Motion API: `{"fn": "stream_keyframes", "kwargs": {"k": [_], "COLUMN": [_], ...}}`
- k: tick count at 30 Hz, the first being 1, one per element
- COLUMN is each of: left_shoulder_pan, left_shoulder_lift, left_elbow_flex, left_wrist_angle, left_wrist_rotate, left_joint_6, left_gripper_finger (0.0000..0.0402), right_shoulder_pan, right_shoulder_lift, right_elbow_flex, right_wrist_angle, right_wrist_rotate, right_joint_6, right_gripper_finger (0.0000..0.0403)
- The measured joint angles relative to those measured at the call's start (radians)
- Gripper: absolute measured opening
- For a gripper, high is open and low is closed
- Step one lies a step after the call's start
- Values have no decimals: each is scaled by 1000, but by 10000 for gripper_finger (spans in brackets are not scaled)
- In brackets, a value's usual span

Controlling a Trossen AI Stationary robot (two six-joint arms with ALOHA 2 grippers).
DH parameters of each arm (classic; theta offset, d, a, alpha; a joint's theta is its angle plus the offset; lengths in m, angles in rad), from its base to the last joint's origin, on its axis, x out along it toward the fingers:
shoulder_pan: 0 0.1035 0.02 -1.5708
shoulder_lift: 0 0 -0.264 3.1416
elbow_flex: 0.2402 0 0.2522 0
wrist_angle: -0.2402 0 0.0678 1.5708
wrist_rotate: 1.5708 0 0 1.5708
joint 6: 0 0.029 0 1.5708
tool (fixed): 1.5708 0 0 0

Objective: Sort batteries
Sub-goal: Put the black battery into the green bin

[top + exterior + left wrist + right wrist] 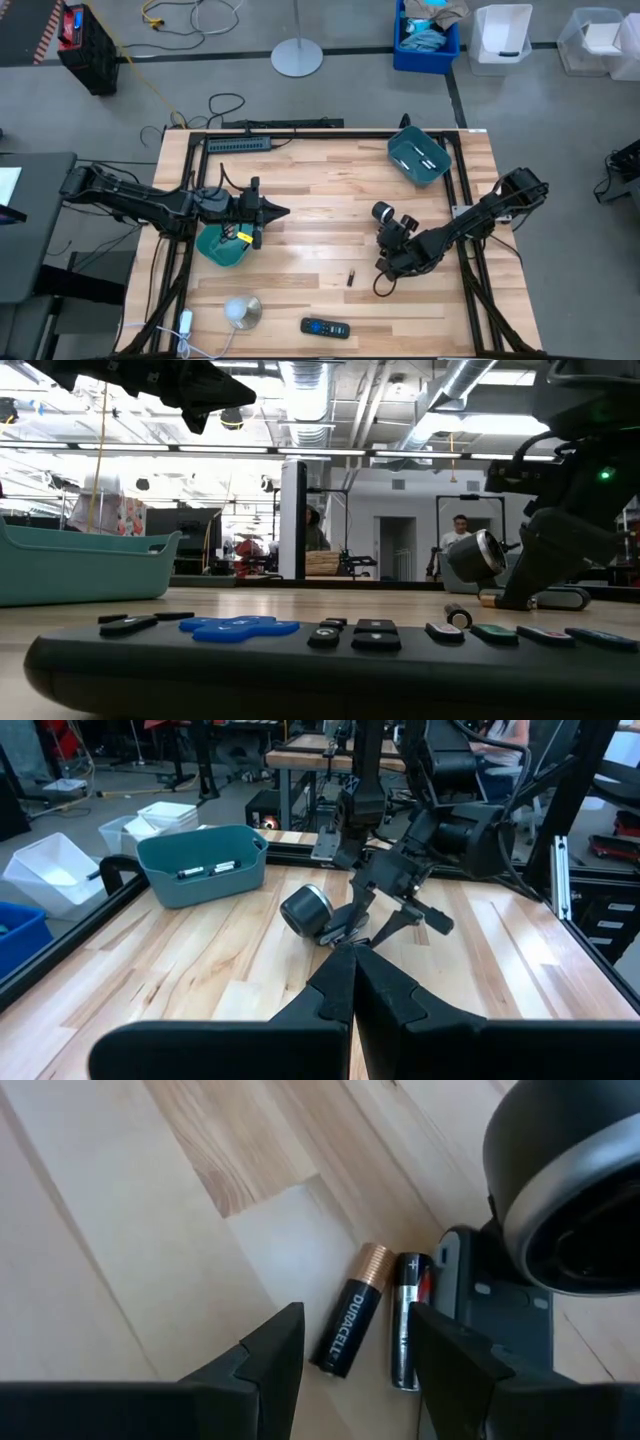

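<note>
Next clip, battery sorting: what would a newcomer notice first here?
The right gripper hangs open, low over two batteries lying side by side on the wood: a copper-topped Duracell and a slimmer black cell. The left gripper waits shut at mid-table beside a green bowl. A teal bin at the far right corner already holds cells, and a remote control lies at the near edge.

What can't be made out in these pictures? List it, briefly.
- Contents of the green bin: high view, the shut left gripper and its arm cover it.
- Cells in the far teal bin: too small to count or size.
- The two batteries between the open right gripper fingers: hidden by the arm in the high view.
</note>
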Motion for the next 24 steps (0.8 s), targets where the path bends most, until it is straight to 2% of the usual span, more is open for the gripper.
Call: {"fn": "stream_keyframes", "kwargs": {"k": [24], "left_shoulder_pan": [0], "left_shoulder_lift": [0], "left_elbow_flex": [0], "left_wrist_angle": [0], "left_wrist_rotate": [0], "left_joint_6": [0], "left_gripper_finger": [0], "right_shoulder_pan": [-28], "right_shoulder_lift": [1], "right_elbow_flex": [1], "right_wrist_angle": [69], "right_wrist_rotate": [-80], "right_joint_6": [-33], "right_gripper_finger": [187]}}
